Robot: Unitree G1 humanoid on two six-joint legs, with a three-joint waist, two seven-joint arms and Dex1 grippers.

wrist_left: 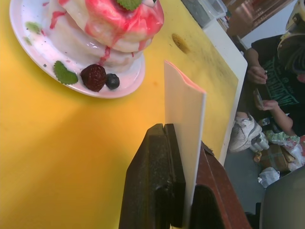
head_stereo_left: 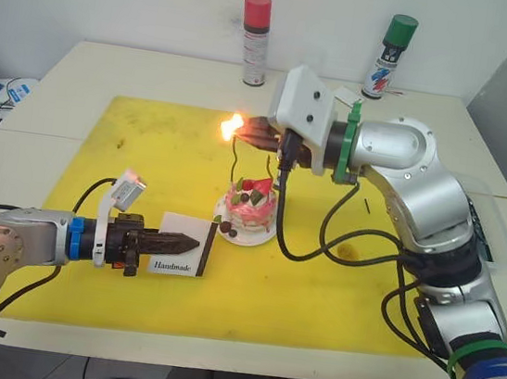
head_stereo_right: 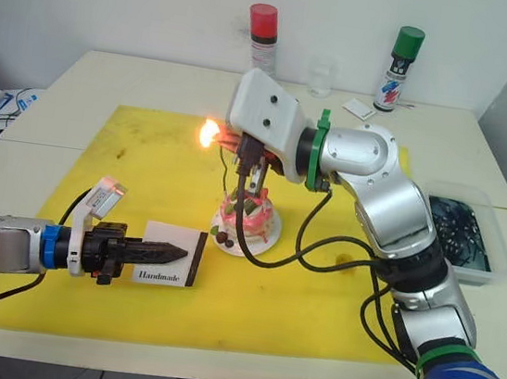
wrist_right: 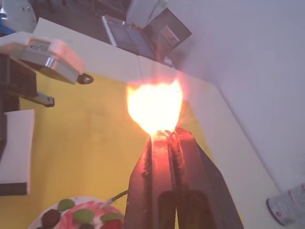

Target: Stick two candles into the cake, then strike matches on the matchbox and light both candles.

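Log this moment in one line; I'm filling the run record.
left gripper: shut on matchbox, upright on mat | right gripper: shut on match, flame lit, above cake | candles in cake

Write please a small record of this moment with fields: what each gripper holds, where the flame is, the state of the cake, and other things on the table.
left gripper: shut on the flat white "Handmade" matchbox, held upright on edge above the yellow mat
right gripper: shut on a burning match; flame at its fingertips, above the cake
cake: small pink-and-white cake with strawberry, on white plate; two thin candles visible standing in it, not clearly lit
background: red-capped spray can, green-capped spray can
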